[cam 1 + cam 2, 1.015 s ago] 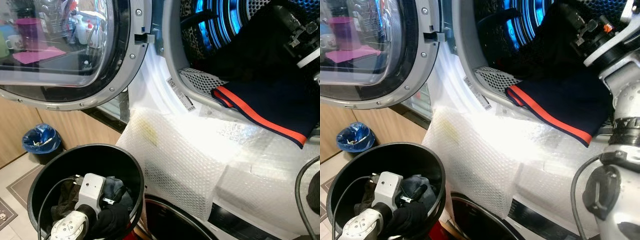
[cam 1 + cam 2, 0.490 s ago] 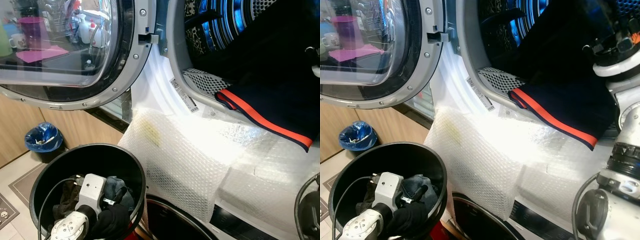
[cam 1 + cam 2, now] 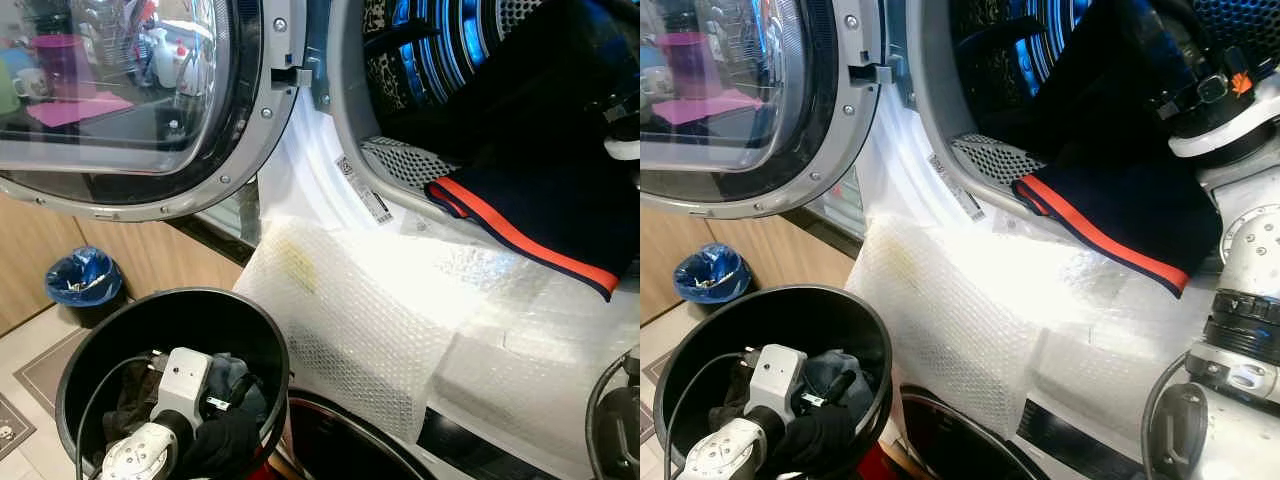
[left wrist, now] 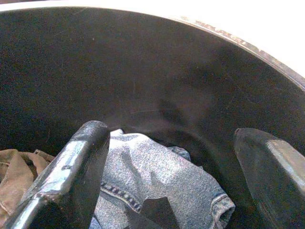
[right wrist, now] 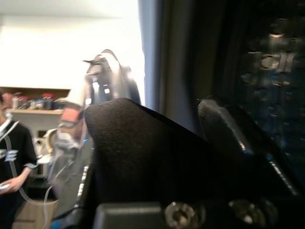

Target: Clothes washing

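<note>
A navy garment with an orange stripe (image 3: pixel 1120 190) hangs out of the washer drum (image 3: pixel 440 60) over its lower rim. Its top is bunched at my right wrist (image 3: pixel 1210 95). My right gripper (image 5: pixel 190 109) is partly open at the navy garment, with dark cloth draped over one finger. A leopard-print cloth (image 3: pixel 385 70) lies deeper in the drum. My left gripper (image 4: pixel 171 138) is down inside the black bucket (image 3: pixel 110 320), open, just above a blue denim piece (image 4: pixel 157 176). A brown garment (image 4: pixel 14 176) lies beside the denim.
The round washer door (image 3: pixel 130 100) stands open at the left. Bubble wrap (image 3: pixel 370 320) covers the washer front below the drum. A small blue bin (image 3: pixel 82 283) sits on the floor by the wooden cabinets. A person (image 5: pixel 12 157) stands in the background.
The head camera has shifted slightly. My right wrist has moved a little at the drum mouth with the navy garment still hanging from it. The left gripper stays in the bucket.
</note>
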Controlling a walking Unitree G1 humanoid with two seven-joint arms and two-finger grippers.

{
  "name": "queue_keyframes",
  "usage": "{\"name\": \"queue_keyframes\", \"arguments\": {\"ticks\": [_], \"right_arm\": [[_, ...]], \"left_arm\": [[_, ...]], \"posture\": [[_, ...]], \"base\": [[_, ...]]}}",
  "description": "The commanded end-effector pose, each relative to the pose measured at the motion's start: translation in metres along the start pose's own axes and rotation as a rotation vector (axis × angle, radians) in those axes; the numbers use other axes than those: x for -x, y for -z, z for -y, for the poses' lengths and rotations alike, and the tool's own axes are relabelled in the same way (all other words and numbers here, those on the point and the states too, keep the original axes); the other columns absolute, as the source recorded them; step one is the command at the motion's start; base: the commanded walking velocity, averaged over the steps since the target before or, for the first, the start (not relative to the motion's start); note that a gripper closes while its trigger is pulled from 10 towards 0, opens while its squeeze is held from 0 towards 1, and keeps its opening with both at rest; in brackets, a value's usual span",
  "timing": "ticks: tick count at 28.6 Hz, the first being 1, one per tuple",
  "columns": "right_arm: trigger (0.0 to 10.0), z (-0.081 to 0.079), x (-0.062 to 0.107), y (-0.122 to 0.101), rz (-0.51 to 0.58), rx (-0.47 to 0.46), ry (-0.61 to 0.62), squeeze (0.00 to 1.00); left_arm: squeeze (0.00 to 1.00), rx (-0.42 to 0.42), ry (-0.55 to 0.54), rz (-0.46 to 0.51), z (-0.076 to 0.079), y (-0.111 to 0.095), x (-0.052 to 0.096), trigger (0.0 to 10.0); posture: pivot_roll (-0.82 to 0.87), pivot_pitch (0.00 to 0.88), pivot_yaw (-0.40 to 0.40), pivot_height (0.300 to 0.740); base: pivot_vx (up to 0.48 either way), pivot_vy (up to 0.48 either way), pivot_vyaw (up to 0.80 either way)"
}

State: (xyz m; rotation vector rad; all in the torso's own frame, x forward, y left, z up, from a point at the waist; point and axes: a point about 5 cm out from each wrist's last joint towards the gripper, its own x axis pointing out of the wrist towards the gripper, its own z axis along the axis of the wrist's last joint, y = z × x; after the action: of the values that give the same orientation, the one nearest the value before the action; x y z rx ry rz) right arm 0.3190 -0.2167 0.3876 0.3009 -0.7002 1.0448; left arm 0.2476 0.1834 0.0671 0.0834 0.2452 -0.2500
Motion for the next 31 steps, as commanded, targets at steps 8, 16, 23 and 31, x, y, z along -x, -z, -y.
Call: {"name": "queue_keyframes", "arguments": {"ticks": [8,16,23,31], "right_arm": [[10.0,0.016,-0.003,-0.001,-0.004,0.017,0.161,1.0],[10.0,0.076,-0.01,-0.017,-0.002,0.008,0.931,1.0],[10.0,0.089,0.018,-0.043,0.113,0.109,1.337,0.0],[10.0,0.068,-0.02,0.002,-0.136,-0.095,0.813,0.0]], "left_arm": [[0.0,-0.003,0.019,-0.031,0.005,0.005,0.001,10.0],[0.0,-0.003,0.007,-0.029,0.004,0.004,-0.002,10.0],[0.0,0.004,0.002,-0.028,0.007,0.005,-0.001,10.0],[0.0,0.004,0.022,-0.031,0.008,0.006,0.0,10.0]], "posture": [[0.02,0.087,-0.045,0.74],[0.02,0.085,-0.047,0.74],[0.02,0.089,-0.056,0.74],[0.01,0.094,-0.049,0.74]], "base": [[0.0,0.0,0.0],[0.0,0.0,0.0],[0.0,0.0,0.0],[0.0,0.0,0.0]]}}
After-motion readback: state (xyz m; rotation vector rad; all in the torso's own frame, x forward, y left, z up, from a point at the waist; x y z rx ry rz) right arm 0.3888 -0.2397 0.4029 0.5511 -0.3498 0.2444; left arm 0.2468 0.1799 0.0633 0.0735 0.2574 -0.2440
